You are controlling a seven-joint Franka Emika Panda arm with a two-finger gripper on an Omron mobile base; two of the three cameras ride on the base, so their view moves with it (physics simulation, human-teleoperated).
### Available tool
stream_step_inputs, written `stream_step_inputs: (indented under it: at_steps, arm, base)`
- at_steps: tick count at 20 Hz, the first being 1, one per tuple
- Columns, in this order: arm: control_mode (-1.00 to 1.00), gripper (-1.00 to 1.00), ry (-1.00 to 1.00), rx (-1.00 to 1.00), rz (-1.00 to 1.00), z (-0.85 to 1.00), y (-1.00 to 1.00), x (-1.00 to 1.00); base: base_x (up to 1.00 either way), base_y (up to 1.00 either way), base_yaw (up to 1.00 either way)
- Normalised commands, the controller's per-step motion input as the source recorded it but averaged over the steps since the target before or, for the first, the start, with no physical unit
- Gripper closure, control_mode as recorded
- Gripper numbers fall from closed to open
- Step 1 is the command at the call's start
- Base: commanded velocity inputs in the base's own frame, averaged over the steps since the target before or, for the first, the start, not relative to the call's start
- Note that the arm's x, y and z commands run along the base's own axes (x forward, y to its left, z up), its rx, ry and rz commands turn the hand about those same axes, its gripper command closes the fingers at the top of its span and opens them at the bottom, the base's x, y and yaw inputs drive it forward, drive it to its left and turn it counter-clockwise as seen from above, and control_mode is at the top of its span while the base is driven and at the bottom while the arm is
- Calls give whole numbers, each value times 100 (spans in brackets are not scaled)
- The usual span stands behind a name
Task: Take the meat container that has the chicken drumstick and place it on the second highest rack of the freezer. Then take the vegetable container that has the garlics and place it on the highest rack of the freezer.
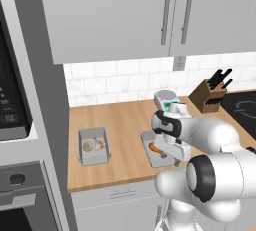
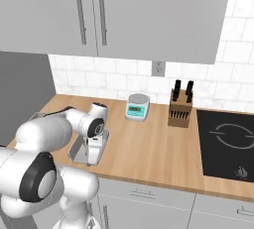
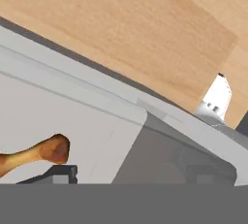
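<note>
Left base view: the end effector (image 1: 165, 156) is down at the meat container (image 1: 156, 154) holding the chicken drumstick (image 1: 157, 149) on the tabletop (image 1: 120, 125); the garlics (image 1: 91, 145) sit in the vegetable container (image 1: 93, 146), well apart.

Right base view: the arm hides most of that tray; whether the fingers stand apart I cannot tell.

Hand view: fingertips (image 3: 60, 173) straddle the container wall near the drumstick's bone end. Best to close squarely on the wall and lift level.

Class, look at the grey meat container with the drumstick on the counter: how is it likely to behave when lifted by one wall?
The meat container looks like a rigid, thin-walled tray, so it should probably hold its shape. Gripped at one wall by the pincer, it may tilt toward the free side. The chicken drumstick lies loose and much smaller than the tray, so it could slide or roll inside.
</note>
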Motion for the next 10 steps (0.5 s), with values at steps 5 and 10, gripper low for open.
stream_step_inputs:
  at_steps: [5, 10]
  arm:
    - [-100, 100, 0, 0, -7, -23, 20, -2]
    - [-100, 100, -2, 0, 0, 0, 0, -4]
  base:
    - [0, 0, 0]
    - [0, 0, 0]
